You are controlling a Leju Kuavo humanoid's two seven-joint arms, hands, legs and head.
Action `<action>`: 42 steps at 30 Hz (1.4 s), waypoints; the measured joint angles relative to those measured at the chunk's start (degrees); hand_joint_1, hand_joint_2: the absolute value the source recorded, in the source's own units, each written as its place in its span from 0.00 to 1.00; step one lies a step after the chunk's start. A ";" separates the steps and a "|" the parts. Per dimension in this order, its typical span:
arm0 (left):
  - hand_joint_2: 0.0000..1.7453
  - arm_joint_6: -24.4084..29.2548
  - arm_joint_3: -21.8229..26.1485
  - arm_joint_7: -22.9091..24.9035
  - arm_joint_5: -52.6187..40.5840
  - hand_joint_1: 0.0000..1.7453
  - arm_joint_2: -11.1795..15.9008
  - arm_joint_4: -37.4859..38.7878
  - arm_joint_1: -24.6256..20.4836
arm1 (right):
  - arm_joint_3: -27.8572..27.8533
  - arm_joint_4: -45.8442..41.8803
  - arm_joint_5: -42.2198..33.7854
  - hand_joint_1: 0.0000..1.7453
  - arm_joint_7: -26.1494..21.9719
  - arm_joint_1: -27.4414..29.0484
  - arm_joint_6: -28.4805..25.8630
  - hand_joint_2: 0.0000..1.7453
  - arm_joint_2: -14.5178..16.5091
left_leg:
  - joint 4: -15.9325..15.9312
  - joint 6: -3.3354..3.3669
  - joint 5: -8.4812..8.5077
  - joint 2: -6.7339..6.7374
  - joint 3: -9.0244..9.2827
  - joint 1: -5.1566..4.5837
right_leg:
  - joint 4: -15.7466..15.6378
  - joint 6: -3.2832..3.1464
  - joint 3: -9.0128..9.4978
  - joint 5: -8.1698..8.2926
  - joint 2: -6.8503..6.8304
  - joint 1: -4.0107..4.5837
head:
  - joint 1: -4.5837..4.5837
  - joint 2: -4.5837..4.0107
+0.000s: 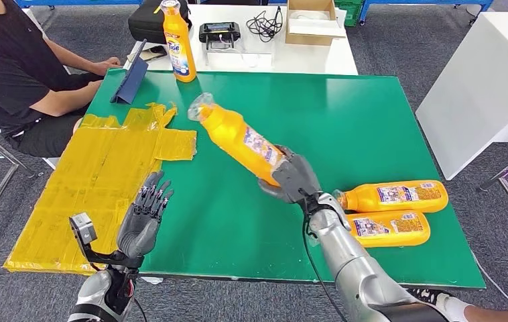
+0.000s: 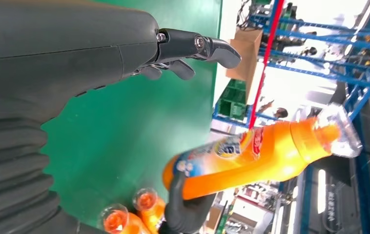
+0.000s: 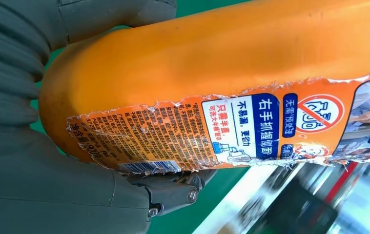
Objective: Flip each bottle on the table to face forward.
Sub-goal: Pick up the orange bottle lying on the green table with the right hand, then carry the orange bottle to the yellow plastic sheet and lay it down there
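The right hand point(image 1: 296, 180) grips an orange detergent bottle point(image 1: 241, 139) by its base above the green table point(image 1: 345, 121), long axis tilted, clear cap pointing up toward the far left. The left hand point(image 1: 145, 216) hovers empty, fingers spread.

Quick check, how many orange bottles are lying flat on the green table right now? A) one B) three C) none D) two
D: two orange bottles lie side by side on the green table near its right edge; a third is held tilted in the air by the right robot hand, and a fourth stands upright at the far edge.
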 joint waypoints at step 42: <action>1.00 -2.57 3.09 1.26 11.33 0.00 -4.92 -10.41 5.62 | 57.33 -9.26 -22.25 1.00 11.23 3.56 -2.98 1.00 5.51 | 0.00 -0.01 -0.01 0.15 -0.18 -0.03 | -0.02 0.00 -0.28 0.00 0.04 0.02 | 0.00 0.00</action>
